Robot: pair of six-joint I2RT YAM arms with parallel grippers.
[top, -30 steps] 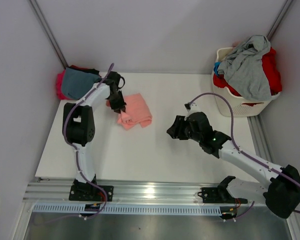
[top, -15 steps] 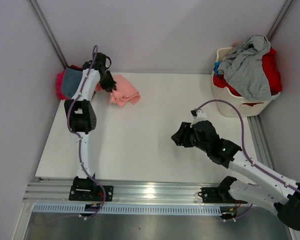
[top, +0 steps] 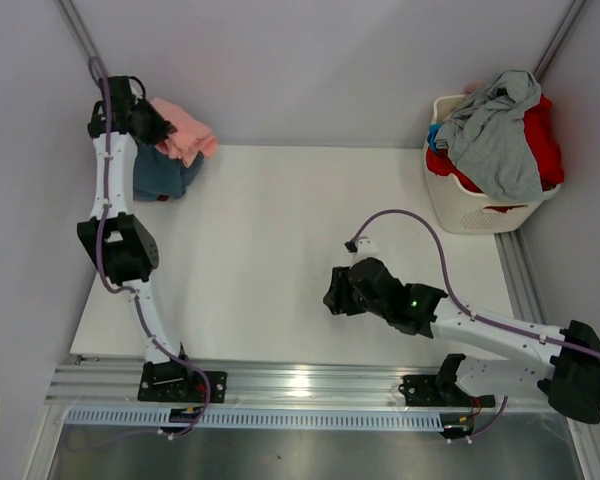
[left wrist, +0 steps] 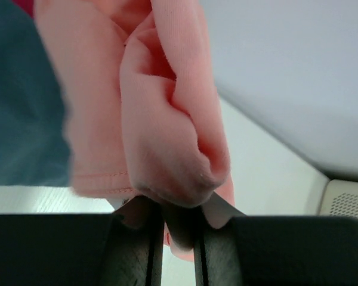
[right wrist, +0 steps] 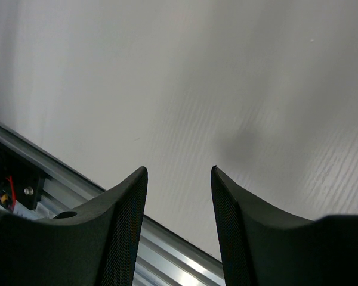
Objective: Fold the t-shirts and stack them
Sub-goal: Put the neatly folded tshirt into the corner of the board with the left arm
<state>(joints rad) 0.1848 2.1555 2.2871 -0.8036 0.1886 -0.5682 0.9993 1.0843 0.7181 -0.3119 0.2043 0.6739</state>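
- The left arm reaches up into the far left corner, and its left pincer (top: pixel 156 127) is clenched on a bunched salmon-pink cloth t-shirt (top: pixel 187 137).
- In the left wrist view the two dark fingers (left wrist: pixel 137 238) stand close together with a thick fold of the pink shirt (left wrist: pixel 161 119) pinched between them; the rest of the cloth bulges out beyond the tips.
- The pink shirt hangs at the back wall, over the far edge of a folded teal-blue cloth t-shirt (top: pixel 160 175) that lies in the same corner of the white tabletop (top: pixel 280 220).
- I cannot tell whether the pink shirt touches the teal one (left wrist: pixel 18 107) or is held just above it.
- A sliver of magenta cloth (left wrist: pixel 21 5) shows at the top left of the wrist view, beyond the teal shirt.
- The right arm lies low along the near right side, and its right pincer (top: pixel 332 292) sits over the middle of the tabletop, well apart from every shirt.
- Its black fingers (right wrist: pixel 125 226) are spread and grasp nothing; between them I see only the bare tabletop (right wrist: pixel 238 77) and the metal rail (right wrist: pixel 59 185) at the near edge.
- In the far right corner stands a white slotted plastic laundry basket (top: pixel 475 215), heaped above its rim.
- A grey cloth t-shirt (top: pixel 495 130) drapes over the top of the heap, a red one (top: pixel 547 140) bulges out to its right, and a bit of blue cloth (top: pixel 435 135) peeks out at the left rim.
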